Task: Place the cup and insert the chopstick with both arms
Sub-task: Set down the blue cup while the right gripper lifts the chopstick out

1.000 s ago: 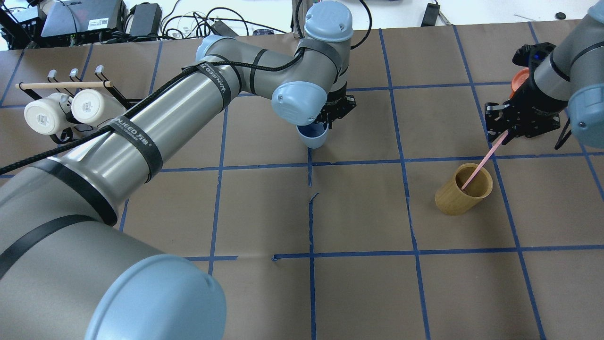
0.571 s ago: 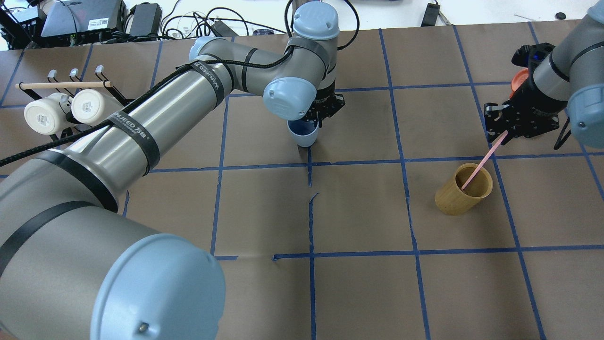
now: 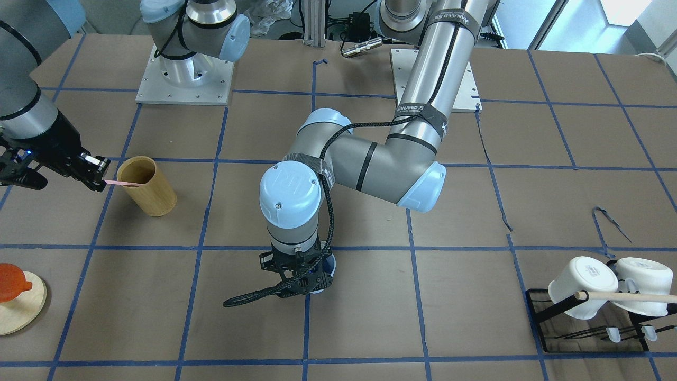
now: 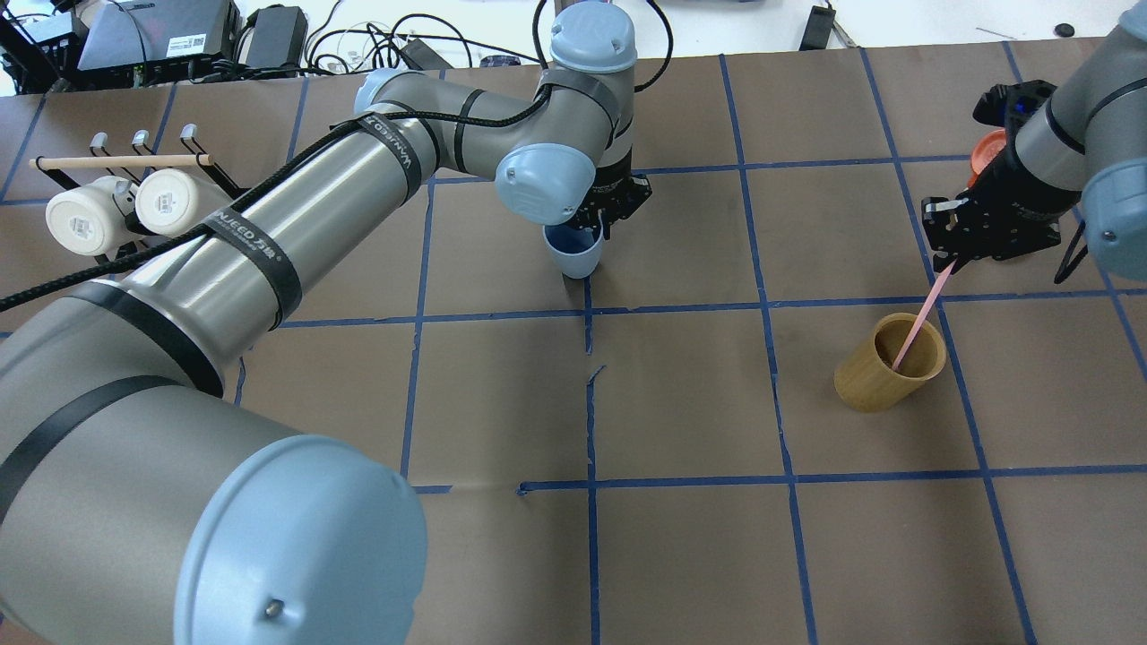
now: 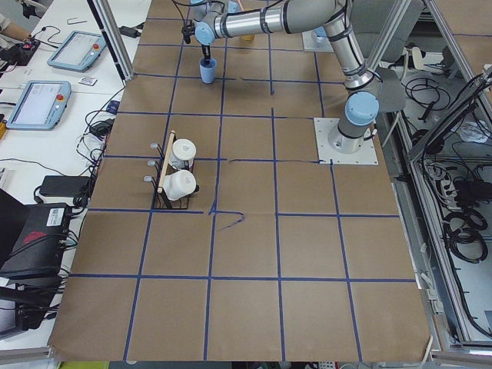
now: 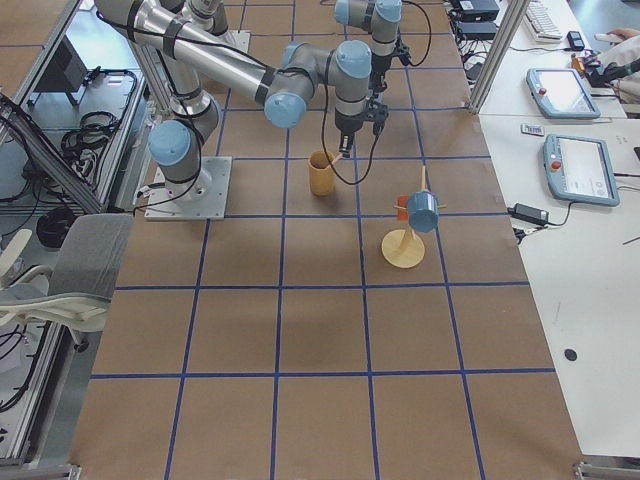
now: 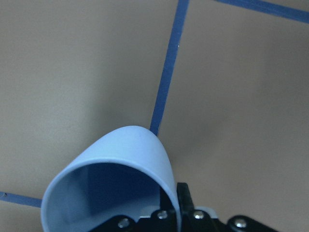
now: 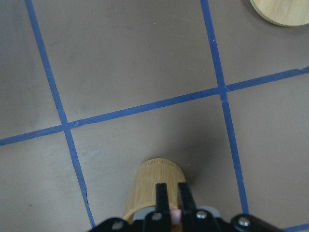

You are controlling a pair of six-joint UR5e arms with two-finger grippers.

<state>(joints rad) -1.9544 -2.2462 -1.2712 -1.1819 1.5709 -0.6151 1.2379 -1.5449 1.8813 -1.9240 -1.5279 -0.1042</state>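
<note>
My left gripper (image 4: 593,228) is shut on the rim of the light-blue cup (image 4: 572,250), which stands nearly upright at the table by a blue tape crossing; I cannot tell whether its base touches. The cup fills the lower left of the left wrist view (image 7: 113,181) and is mostly hidden behind the gripper (image 3: 298,280) in the front view. My right gripper (image 4: 950,258) is shut on the top of a pale-pink chopstick (image 4: 921,312). Its lower end is inside a tan wooden cylinder (image 4: 889,365). The right wrist view shows the fingers (image 8: 162,200) just over the cylinder (image 8: 154,181).
A black rack with two white mugs (image 4: 116,210) and a wooden dowel stands at the table's far left. A round wooden stand with an orange piece (image 3: 13,296) is beyond my right gripper. Boxes and cables (image 4: 179,36) line the far edge.
My left arm has carried the cup a little to the left and turned it more upright. The right gripper shifted slightly, the chopstick stands steeper, and the wooden cylinder has nudged a little to the right.
</note>
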